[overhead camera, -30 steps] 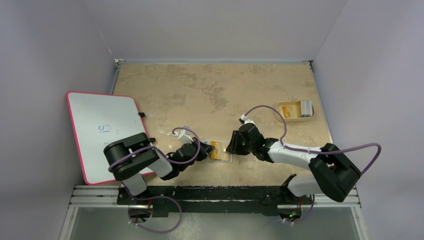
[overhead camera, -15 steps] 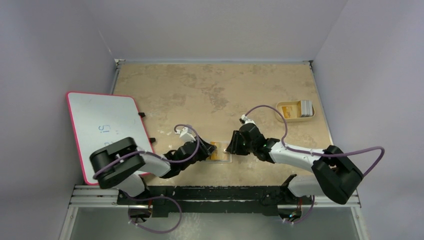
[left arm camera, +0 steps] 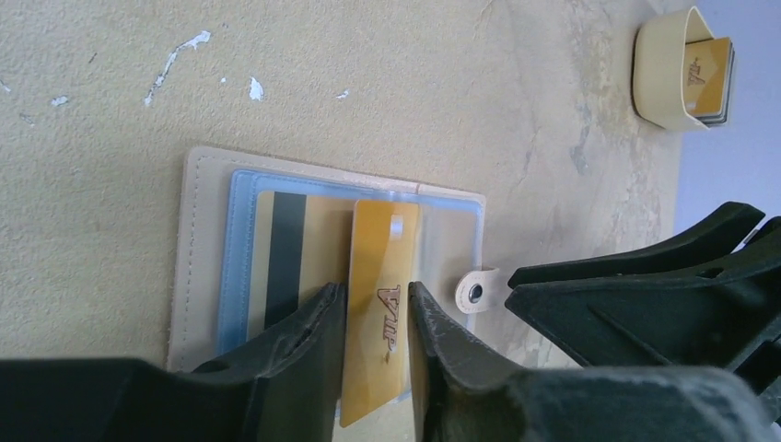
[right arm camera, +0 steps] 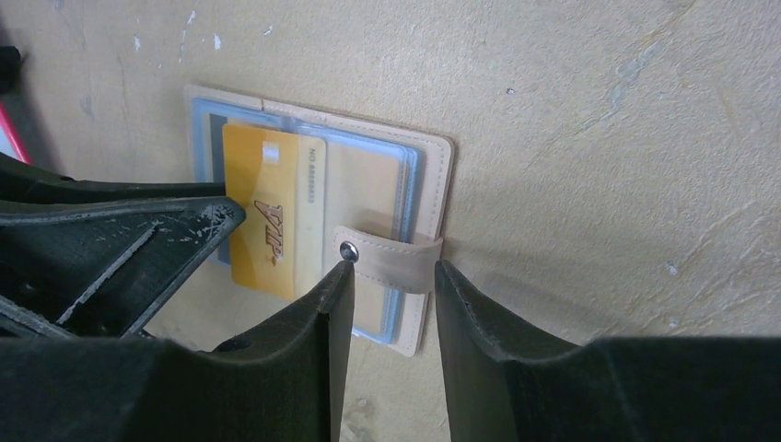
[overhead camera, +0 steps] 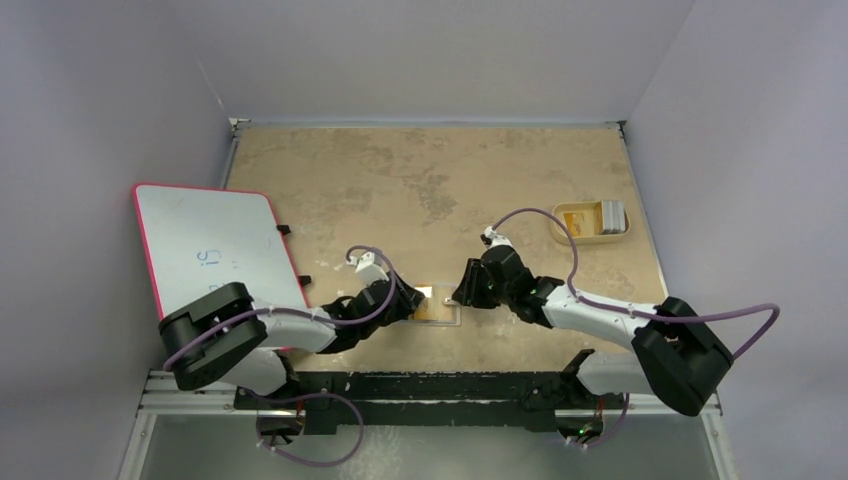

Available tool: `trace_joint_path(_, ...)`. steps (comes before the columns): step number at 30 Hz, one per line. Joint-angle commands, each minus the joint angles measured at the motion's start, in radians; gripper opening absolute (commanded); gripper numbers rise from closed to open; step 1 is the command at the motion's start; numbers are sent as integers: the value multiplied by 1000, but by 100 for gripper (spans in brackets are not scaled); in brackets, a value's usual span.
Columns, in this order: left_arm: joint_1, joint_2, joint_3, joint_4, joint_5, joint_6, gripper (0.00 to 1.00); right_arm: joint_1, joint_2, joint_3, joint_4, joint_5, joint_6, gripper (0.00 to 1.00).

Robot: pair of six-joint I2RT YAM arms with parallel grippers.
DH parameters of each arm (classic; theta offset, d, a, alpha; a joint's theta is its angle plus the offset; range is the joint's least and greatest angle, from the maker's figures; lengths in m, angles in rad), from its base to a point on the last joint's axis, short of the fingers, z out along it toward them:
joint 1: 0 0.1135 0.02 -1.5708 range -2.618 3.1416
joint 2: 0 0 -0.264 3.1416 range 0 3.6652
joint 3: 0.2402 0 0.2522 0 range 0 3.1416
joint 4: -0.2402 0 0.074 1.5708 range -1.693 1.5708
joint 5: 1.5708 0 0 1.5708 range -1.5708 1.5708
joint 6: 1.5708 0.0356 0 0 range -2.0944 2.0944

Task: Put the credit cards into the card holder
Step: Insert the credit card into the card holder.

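1. Since the earlier overhead frames the left arm's shoulder link has swung out to the left, and the left gripper (left arm camera: 373, 318) has drawn back slightly to the left.
2. The left gripper's jaws are part open over a gold card (left arm camera: 382, 239). Its leading long edge is already in the clear pocket.
3. The gold card lies over the light-blue lining, partly overlapping a striped card (left arm camera: 287, 249) already seated. Its trailing edge is still outside the pocket, so insertion appears unfinished.
4. The right gripper (right arm camera: 393, 276) has its jaws spread either side of the snap strap (right arm camera: 391, 262), not closed on it. This probably keeps the holder flat and open against the push, though contact cannot be confirmed.
5. The card holder rests open on the table (overhead camera: 420, 180) between the two grippers.
6. The remaining credit cards (left arm camera: 709, 74) stand in the tray (overhead camera: 590, 222), well apart at the right rear.
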Motion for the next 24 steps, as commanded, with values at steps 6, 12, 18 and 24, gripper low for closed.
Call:
trace_joint_path(6,-3,66,77,8,5,65,8,7,12,29,14,15,2,39)
trace_joint_path(12,-3,100,88,40,37,70,13,6,13,31,7,21,1,39)
trace_joint_path(18,-2,2,106,-35,34,82,32,6,-33,38,-75,26,11,41)
trace_joint_path(24,-1,-7,101,-50,40,63,35,6,-74,23,-86,49,25,43)
